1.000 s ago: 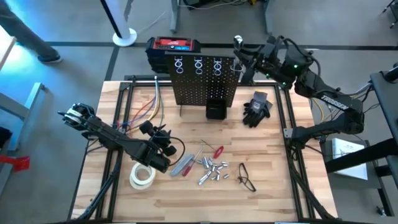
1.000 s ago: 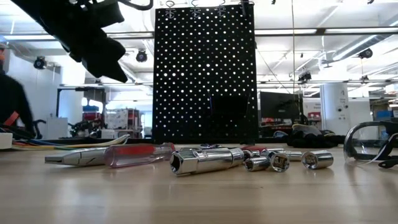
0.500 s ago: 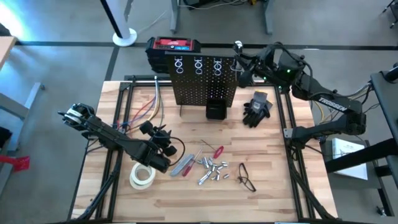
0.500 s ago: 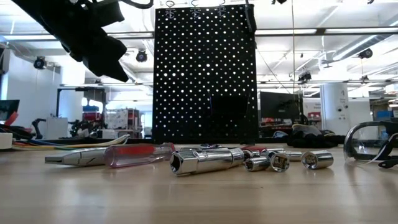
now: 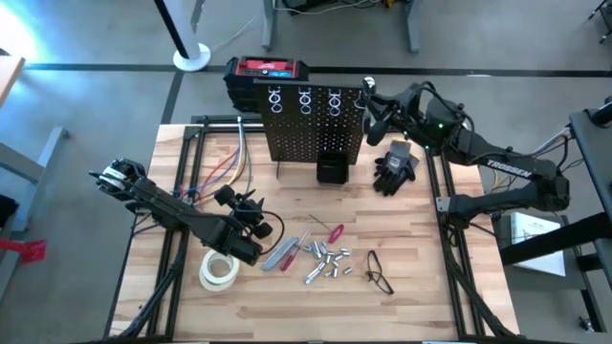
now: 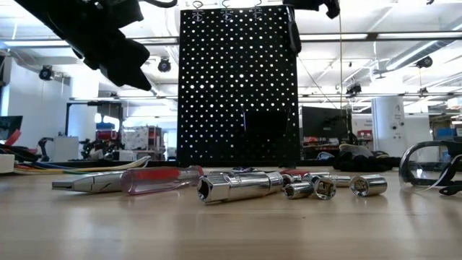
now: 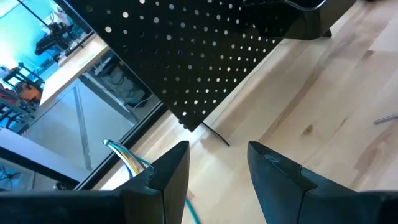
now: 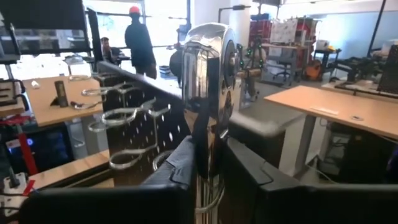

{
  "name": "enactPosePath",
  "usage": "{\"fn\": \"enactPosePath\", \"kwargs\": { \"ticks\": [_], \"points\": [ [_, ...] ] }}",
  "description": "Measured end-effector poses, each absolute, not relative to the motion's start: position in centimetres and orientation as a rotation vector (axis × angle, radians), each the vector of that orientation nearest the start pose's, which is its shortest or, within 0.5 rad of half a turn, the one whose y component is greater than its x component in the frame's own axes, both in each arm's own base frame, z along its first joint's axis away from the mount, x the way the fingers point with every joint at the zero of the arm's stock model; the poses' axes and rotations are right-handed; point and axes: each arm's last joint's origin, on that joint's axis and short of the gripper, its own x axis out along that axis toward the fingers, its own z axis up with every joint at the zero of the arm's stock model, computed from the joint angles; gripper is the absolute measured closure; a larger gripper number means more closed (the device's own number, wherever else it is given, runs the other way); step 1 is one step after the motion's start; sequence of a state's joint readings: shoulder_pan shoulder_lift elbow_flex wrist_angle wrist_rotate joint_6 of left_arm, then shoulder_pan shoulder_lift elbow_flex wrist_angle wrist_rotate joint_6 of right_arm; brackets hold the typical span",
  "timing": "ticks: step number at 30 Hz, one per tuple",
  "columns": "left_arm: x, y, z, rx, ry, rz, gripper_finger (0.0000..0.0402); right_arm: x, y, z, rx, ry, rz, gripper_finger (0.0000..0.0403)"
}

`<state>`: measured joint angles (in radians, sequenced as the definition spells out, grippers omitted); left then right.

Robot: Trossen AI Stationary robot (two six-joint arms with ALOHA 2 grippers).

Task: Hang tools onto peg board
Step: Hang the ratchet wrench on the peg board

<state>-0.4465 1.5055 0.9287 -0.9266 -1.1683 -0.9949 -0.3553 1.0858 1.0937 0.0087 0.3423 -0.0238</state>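
The right gripper [image 8: 208, 171] stands at the right top corner of the peg board [image 5: 316, 129], and its two fingers are clamped on the shaft of a shiny metal ratchet [image 8: 208, 68]. The round head of this ratchet rises above the fingers, and its shaft seems to go down into the last ring hook [image 8: 134, 155] of the row. I cannot tell if it already hangs by itself; I judge this step almost finished, with only the release left. The other ring hooks along the top look empty, so most of the task is still to do.

The rest of the tools lie on the table [image 5: 430, 277], well apart from the right gripper and in front of the peg board: a red-handled screwdriver [image 5: 335, 232], a grey tool [image 6: 97, 181] and a heap of short silvery sockets [image 5: 325, 261].

The left gripper [image 7: 214, 168] waits low over the table, left of this heap and just above the tape roll [image 5: 218, 270], with its fingers apart and nothing between them.
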Motion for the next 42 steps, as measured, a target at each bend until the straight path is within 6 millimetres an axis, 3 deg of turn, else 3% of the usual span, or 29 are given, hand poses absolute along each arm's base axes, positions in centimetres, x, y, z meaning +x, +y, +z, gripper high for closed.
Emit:
{"fn": "enactPosePath", "kwargs": {
  "ticks": [6,24,42],
  "points": [
    [23.5,-8.3,20.6,0.22,0.612,0.957,0.0248,21.4,-8.8,39.3,-0.025,-0.019,-0.672,0.0353],
    [23.7,-8.4,21.1,0.219,0.608,0.95,0.0248,21.0,-8.4,39.3,-0.029,-0.007,-0.603,0.0292],
    [23.8,-8.5,21.1,0.206,0.599,0.948,0.0248,20.2,-7.7,39.9,-0.01,-0.035,-0.558,0.0296]
  ]
}}
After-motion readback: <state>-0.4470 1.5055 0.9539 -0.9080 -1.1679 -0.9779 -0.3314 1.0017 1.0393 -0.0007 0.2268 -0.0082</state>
